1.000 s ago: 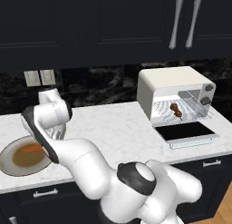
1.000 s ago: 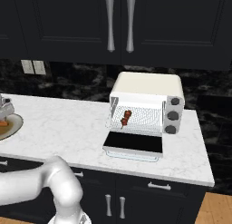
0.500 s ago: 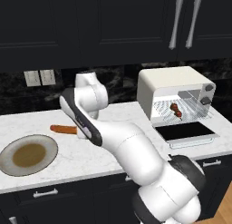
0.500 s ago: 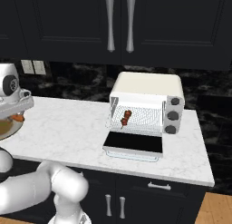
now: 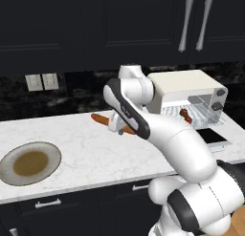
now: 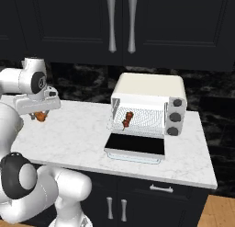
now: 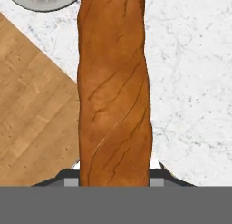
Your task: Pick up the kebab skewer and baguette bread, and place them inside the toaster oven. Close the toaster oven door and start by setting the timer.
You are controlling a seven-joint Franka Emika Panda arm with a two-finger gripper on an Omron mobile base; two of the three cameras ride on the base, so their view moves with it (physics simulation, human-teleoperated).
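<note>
My jaws hold long orange-brown baguette bread (image 7: 114, 89): matt crust, rough, fine cracks. White marble surface (image 5: 95, 154) with grey veining, smooth, slight sheen. Cream-white boxy toaster oven (image 6: 149, 104): smooth painted metal, thin wire rack. Its dropped dark glass door (image 6: 136, 144) glossy. Round grey plate (image 5: 29, 162) matt, brown centre. Black cabinet fronts (image 6: 174, 24) satin, long brushed-metal handles (image 6: 111, 23).

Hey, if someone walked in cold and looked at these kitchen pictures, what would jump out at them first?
Probably the baguette bread, gripped by the gripper and carried above the white marble counter, with its jaws closed on the loaf. Next, the toaster oven at the counter's right, its door dropped open and the kebab skewer already on the rack inside. The plate sits at the counter's left.
</note>
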